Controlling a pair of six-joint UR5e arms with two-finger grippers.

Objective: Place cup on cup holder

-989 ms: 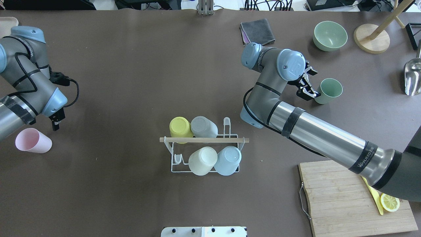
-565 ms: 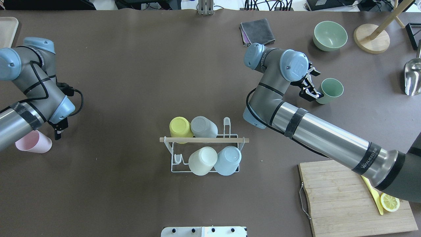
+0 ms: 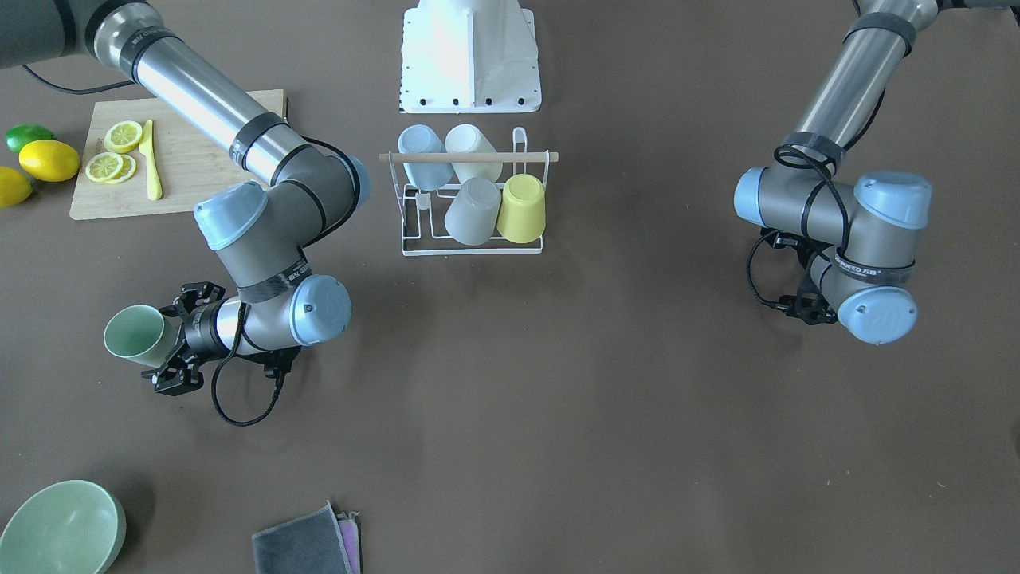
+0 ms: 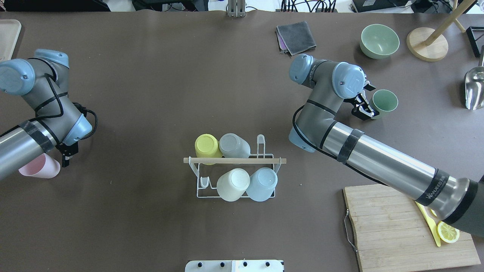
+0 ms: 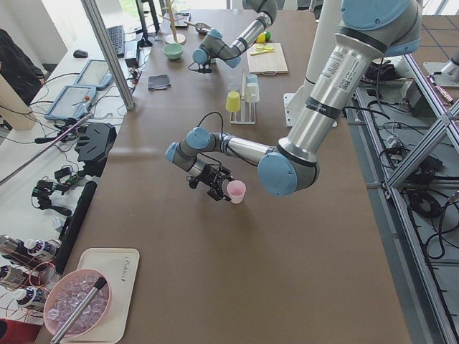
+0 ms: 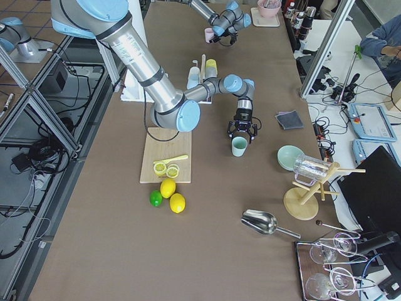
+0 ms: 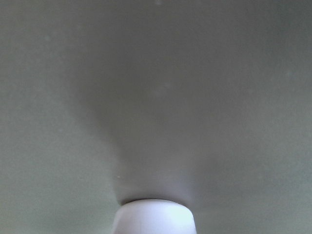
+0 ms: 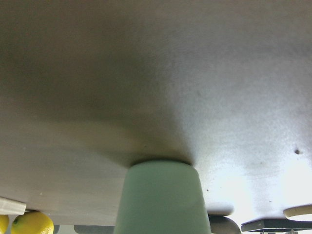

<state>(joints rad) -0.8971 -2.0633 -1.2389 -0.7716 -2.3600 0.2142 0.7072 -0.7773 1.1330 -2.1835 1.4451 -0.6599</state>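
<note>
The white wire cup holder (image 4: 269, 160) with a wooden rod stands mid-table and carries several upturned cups; it also shows in the front view (image 3: 535, 157). A green cup (image 4: 385, 101) stands upright at the right. My right gripper (image 4: 367, 100) is open and slants down a little above the table, with a finger on either side of the cup's near side (image 3: 134, 335). The cup fills the bottom of the right wrist view (image 8: 158, 200). A pink cup (image 4: 38, 167) stands at the left, partly under my left arm. My left gripper (image 4: 65, 156) is open just beside it (image 5: 235, 190).
A cutting board (image 4: 393, 226) with a yellow knife and a lemon slice lies near right. A green bowl (image 4: 379, 40), a folded grey cloth (image 4: 297, 36), a wooden stand (image 4: 427, 43) and a metal scoop (image 4: 474, 88) stand along the far right.
My right gripper has moved right, up to the green cup, which shifted slightly right. My left arm has swung nearer and now covers part of the pink cup.
</note>
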